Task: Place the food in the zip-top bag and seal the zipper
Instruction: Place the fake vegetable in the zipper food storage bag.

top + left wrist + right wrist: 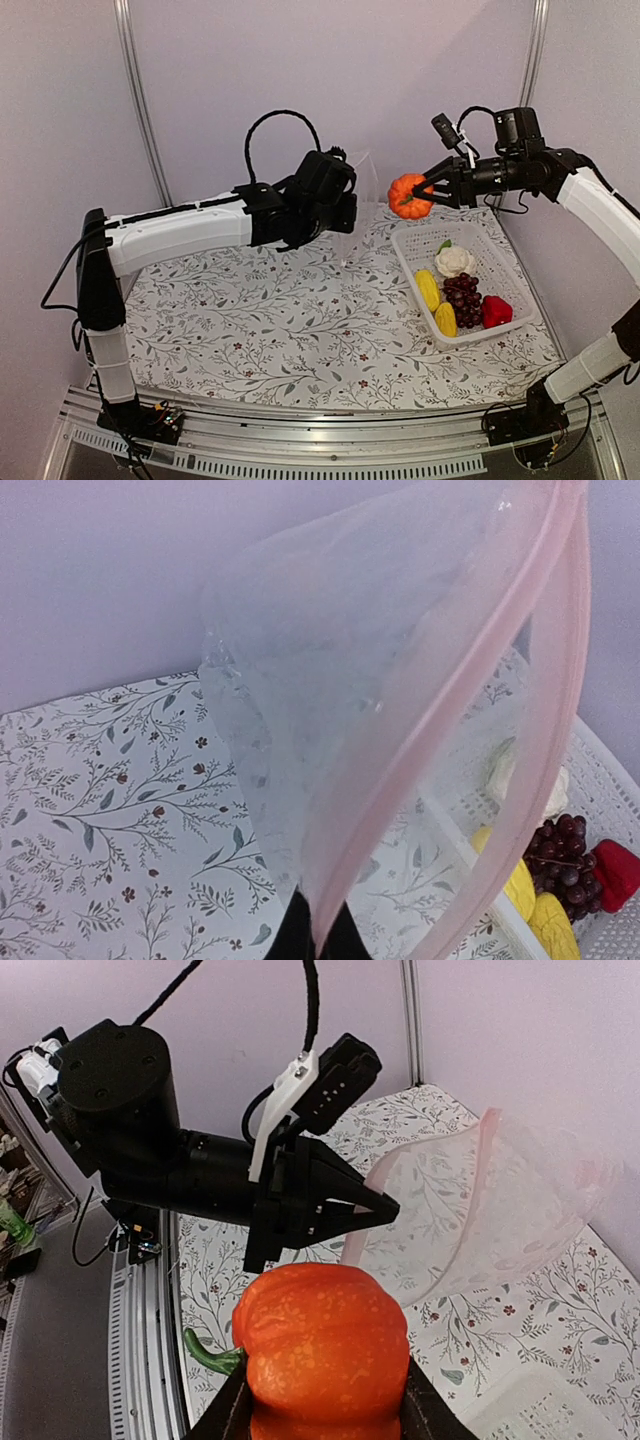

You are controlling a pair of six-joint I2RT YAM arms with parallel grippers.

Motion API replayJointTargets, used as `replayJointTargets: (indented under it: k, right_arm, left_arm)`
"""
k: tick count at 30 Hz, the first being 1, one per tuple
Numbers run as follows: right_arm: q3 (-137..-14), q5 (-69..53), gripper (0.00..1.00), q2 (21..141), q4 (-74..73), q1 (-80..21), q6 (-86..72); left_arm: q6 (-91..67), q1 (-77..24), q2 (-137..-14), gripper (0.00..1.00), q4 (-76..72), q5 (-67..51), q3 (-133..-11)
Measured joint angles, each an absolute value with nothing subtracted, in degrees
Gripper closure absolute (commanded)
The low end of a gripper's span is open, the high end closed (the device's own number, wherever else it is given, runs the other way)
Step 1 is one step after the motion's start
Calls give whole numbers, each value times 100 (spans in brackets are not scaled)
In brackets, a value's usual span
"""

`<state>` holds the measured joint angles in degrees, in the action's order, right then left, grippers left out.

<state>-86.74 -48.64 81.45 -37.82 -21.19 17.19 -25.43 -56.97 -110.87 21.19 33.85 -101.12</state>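
**Above the worktop: pumpkin gripped, bag pinched open**

At the right end effector (428,188): partly spread and clenched on the orange piece (410,197), a ribbed pumpkin shape with a green stem. Pressed from both sides and held in the air, well clear of the floral worktop (250,320).

Near it, toward the left arm: the zip-top bag (490,1210), clear and crinkly, hanging free above the worktop.

At the left end effector (388,1207): shut tight, pinching the bag by its mouth edge, right on the zipper (450,710), a pale pink strip. Two strip halves apart, mouth gaping toward the pumpkin side.

Below the right arm, resting on the worktop: a white lattice basket (492,262). Inside it:
- the cauliflower (455,262) at the far end
- two yellow oblong pieces (428,288) along the left wall
- dark grapes (462,298) in the middle
- the red piece (496,312) touching the grapes on the right

Behind everything: a pale wall (300,60).
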Motion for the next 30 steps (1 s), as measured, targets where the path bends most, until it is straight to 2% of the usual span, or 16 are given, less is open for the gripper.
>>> replayJointTargets:
  k: [13,30]
  right_arm:
    - [-9111,-5227,81,9369,-2987,-2550,882]
    - [-9751,-3830,79,10361,-2805,-2735,191]
  left_arm:
    - [-2620,-5697,-11085,100,1999,3275,-10116]
    - [-2622,-5697,-11045,100,1769,3022,-9937]
